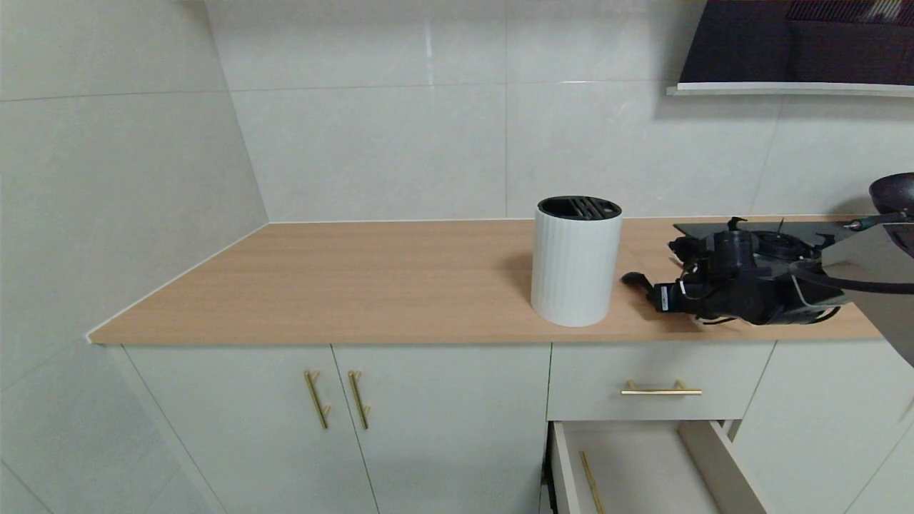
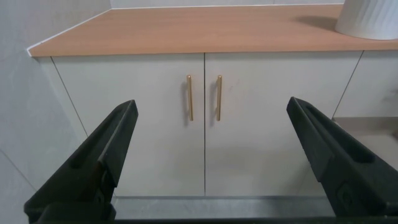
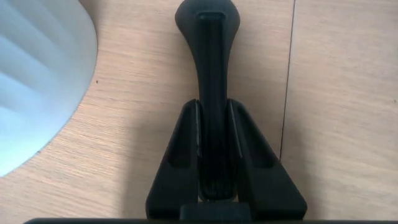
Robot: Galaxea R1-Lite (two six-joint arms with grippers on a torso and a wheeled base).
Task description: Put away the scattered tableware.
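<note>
A home kitchen: a wood-topped table [image 1: 357,285] over white cupboards [image 1: 235,428] with brass handles, pale tiled walls [image 1: 371,143], a gas hob [image 1: 778,239] and dark pan [image 1: 892,193] below a range hood [image 1: 800,50], and a white utensil holder [image 1: 575,264].

Matt wood countertop [image 1: 357,285] — ribbed holder [image 1: 575,271]

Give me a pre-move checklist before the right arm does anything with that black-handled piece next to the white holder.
1. Grip: right gripper shut on the black handle: ok.
2. Clearance: handle beside the white holder, not touching it: ok.
3. Holder upright, nothing sticking out of its slotted top: ok.
4. Working end of the held piece, hidden behind the gripper: cannot tell.
5. Left gripper open, low before the cabinet doors, away from the holder: ok.
</note>
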